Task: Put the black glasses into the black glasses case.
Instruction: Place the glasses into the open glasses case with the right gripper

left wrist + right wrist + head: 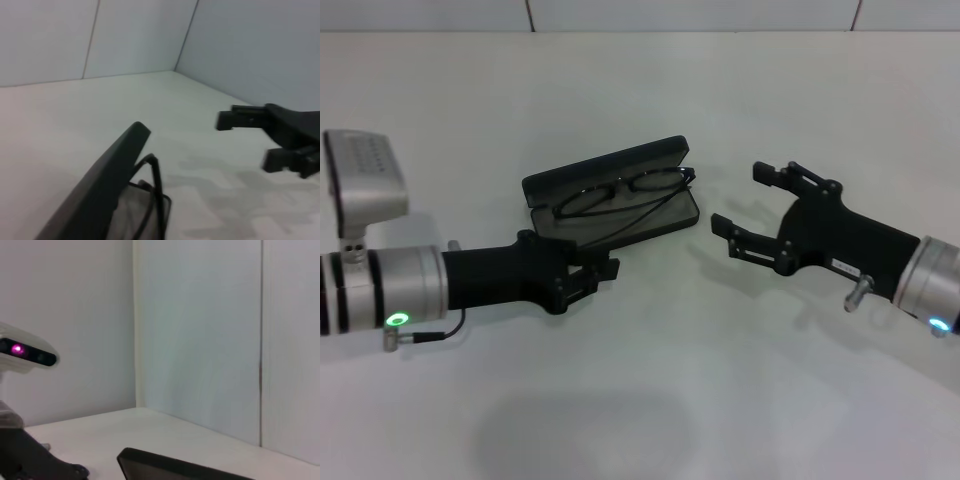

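Note:
The black glasses case [603,166] lies open in the middle of the white table, its lid tilted up at the back. Inside its tray lie the black glasses [620,188], rims toward the lid and temple arms crossing the grey lining. My left gripper [598,270] hovers just in front of the case's near edge, fingers slightly apart and holding nothing. Right of the case my right gripper [742,200] is open and empty. The left wrist view shows the case lid [110,170], a temple arm [156,187] and the right gripper [255,140] beyond.
The white table [650,380] is bounded by white walls [700,12] at the back. In the right wrist view the case's edge [165,467] shows low down, with the left arm's wrist camera [27,354] behind it.

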Robot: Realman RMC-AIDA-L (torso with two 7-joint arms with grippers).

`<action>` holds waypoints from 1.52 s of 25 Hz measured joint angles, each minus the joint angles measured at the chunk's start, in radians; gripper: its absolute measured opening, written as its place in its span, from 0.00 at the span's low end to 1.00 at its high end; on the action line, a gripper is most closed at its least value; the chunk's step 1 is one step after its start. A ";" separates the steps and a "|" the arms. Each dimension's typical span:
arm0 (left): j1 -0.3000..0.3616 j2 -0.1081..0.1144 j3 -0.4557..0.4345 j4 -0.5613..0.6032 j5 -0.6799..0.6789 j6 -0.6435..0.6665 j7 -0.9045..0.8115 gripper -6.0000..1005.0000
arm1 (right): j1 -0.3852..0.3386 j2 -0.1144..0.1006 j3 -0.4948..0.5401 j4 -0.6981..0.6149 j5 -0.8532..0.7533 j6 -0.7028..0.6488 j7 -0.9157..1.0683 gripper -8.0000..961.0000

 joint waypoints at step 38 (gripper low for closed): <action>0.058 0.009 -0.009 0.085 -0.041 -0.069 0.009 0.13 | -0.053 -0.004 -0.010 0.040 -0.023 -0.112 -0.066 0.88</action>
